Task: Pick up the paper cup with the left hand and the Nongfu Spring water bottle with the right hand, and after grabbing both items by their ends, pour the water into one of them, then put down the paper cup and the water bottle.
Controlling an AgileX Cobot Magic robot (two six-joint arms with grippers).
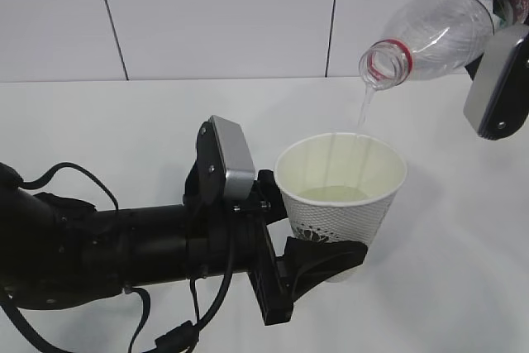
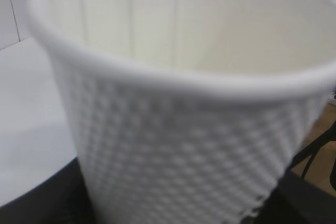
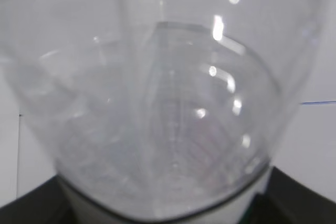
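My left jaws pinch the cup low and upright above the bench so its mouth stays open, while my right jaws clamp the bottle tilted above it, water streaming in.

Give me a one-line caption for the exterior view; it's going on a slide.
Right gripper tips the water bottle, pouring water into the paper cup held by the left gripper.
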